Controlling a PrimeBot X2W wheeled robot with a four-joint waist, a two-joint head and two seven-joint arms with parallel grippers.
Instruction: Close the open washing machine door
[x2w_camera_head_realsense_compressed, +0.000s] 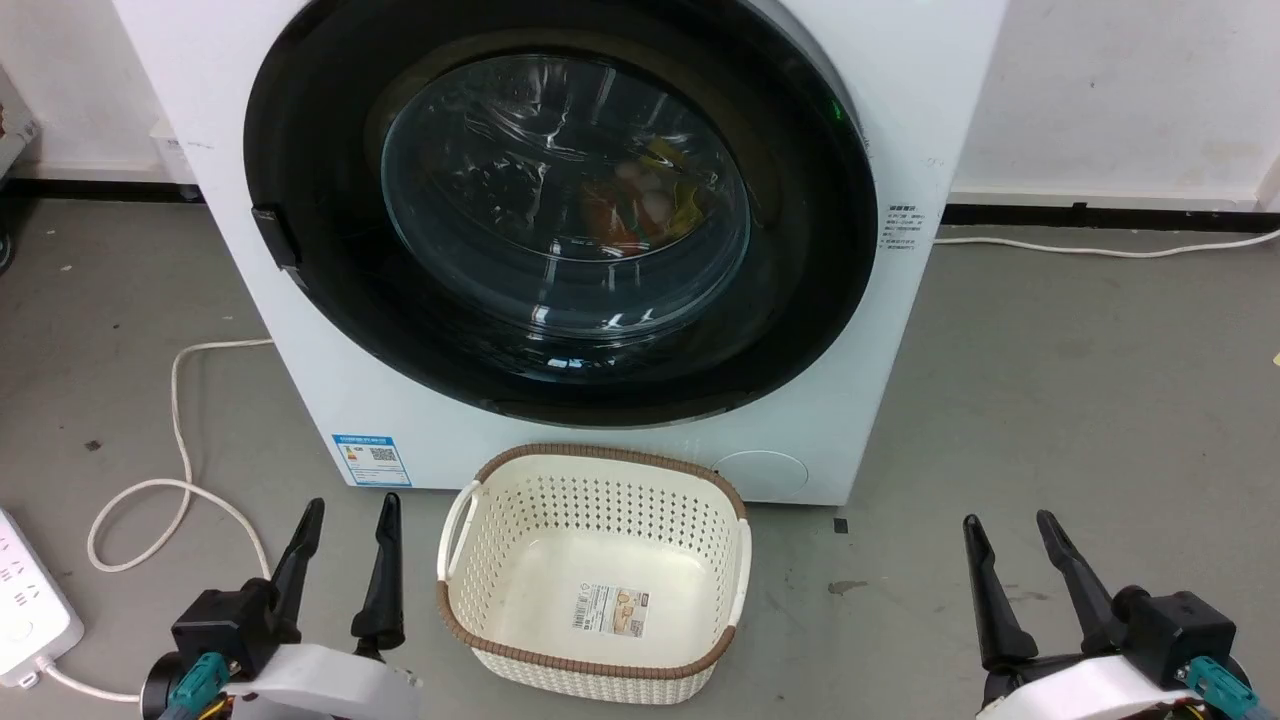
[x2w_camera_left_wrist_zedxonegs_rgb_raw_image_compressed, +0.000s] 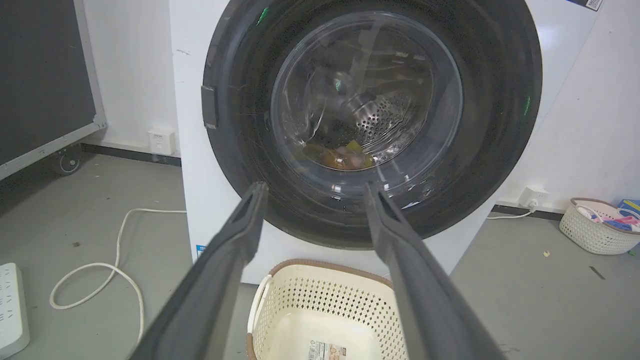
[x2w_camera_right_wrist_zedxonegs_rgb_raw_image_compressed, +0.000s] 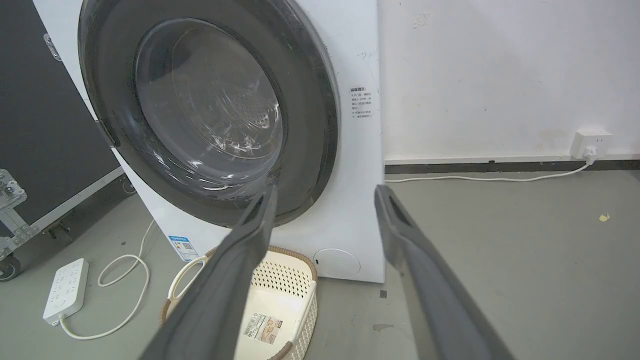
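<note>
The washer (x2w_camera_head_realsense_compressed: 930, 100) stands square ahead, and its door (x2w_camera_head_realsense_compressed: 560, 200) lies flat against the white front. The black rim sits flush all round in the head view and in both wrist views, with no gap showing at either edge. By these pictures the task looks done or all but done. Whether the latch has truly caught I cannot tell, since the small catch (x2w_camera_head_realsense_compressed: 272, 235) on the rim gives no sign either way. Through the glass some orange and yellow laundry (x2w_camera_head_realsense_compressed: 630, 205) rests low in the drum. Both arms are down and well back from the machine. The left end effector (x2w_camera_head_realsense_compressed: 352, 503) is released, fingers spread and grasping nothing, and the right end effector (x2w_camera_head_realsense_compressed: 1006, 518) is the same. What may be left is only a check that the door holds.

The room is plain: a white wall (x2w_camera_right_wrist_zedxonegs_rgb_raw_image_compressed: 500, 75) with a dark skirting, and a grey floor (x2w_camera_head_realsense_compressed: 1080, 400), scuffed and spotted. A black wheeled case (x2w_camera_left_wrist_zedxonegs_rgb_raw_image_compressed: 40, 75) stands off to one side of the washer. An empty cream basket (x2w_camera_head_realsense_compressed: 600, 452) sits on the floor just before the machine, between the two arms, and a second basket (x2w_camera_left_wrist_zedxonegs_rgb_raw_image_compressed: 595, 235) with clothes in it sits by the wall. A white power strip (x2w_camera_right_wrist_zedxonegs_rgb_raw_image_compressed: 65, 290) and its looping cord (x2w_camera_head_realsense_compressed: 180, 420) lie near the washer's corner — something wheels could catch. A wall socket (x2w_camera_right_wrist_zedxonegs_rgb_raw_image_compressed: 592, 140) is low on the wall.
</note>
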